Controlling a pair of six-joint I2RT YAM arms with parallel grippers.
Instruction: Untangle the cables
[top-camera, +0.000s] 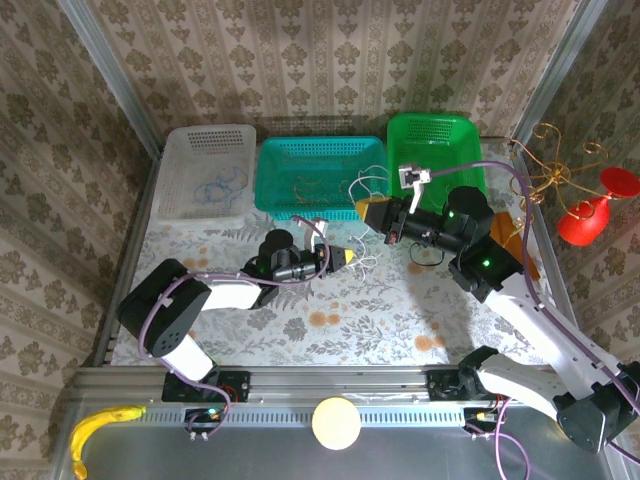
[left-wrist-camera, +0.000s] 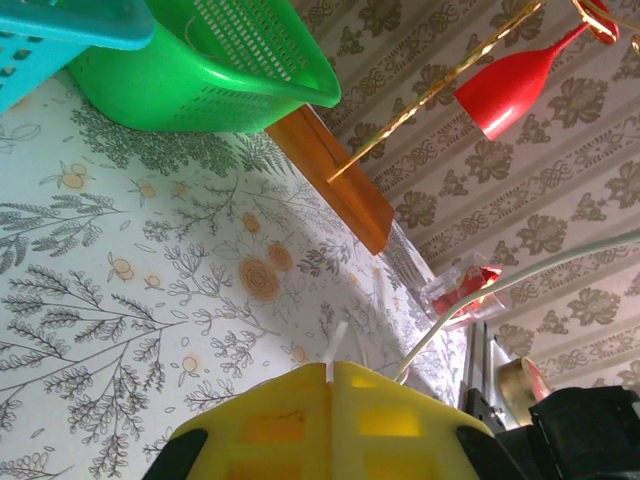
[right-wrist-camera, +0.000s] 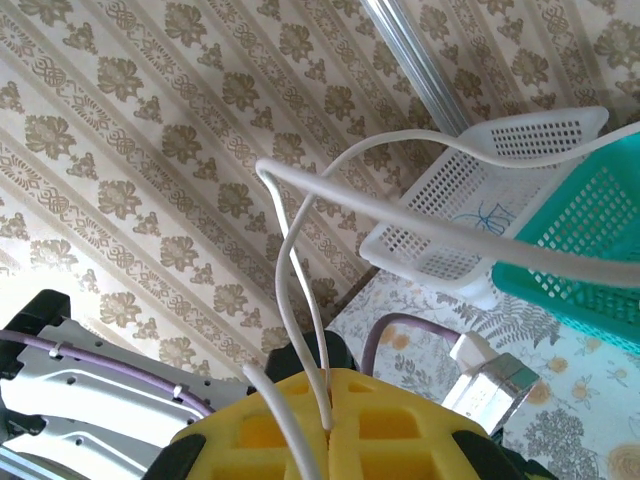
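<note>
1. Overhead: I have both arms stretched over the flowered table (top-camera: 330, 320). The left gripper (top-camera: 350, 258) lies low near the middle. The right gripper (top-camera: 368, 211) hangs just beyond it, in front of the teal basket (top-camera: 275, 200). A white cable (top-camera: 368, 264) trails on the cloth just beside the left tips. A blue cable (top-camera: 222, 185) lies in the white basket (top-camera: 180, 150), and a gold cable (top-camera: 310, 187) lies in the teal one.

2. Left wrist: the left gripper (left-wrist-camera: 335, 372) has its yellow jaws pressed together on the white cable (left-wrist-camera: 520, 278). One strand pokes out at the seam and another sweeps off to the right. The green basket (left-wrist-camera: 200, 70) sits ahead.

3. Right wrist: the right gripper (right-wrist-camera: 330, 385) is likewise clamped on the white cable (right-wrist-camera: 400, 210), whose strands rise from the seam and loop wide across the frame. The left arm's wrist camera shows just beside the tips.

4. My reading: blue and gold look sorted, and the white cable is the one in hand, pinched at two places. Next I would draw the grippers apart slowly to open its loops. I would watch that neither pinch slips, then carry the cable toward the green basket.
</note>
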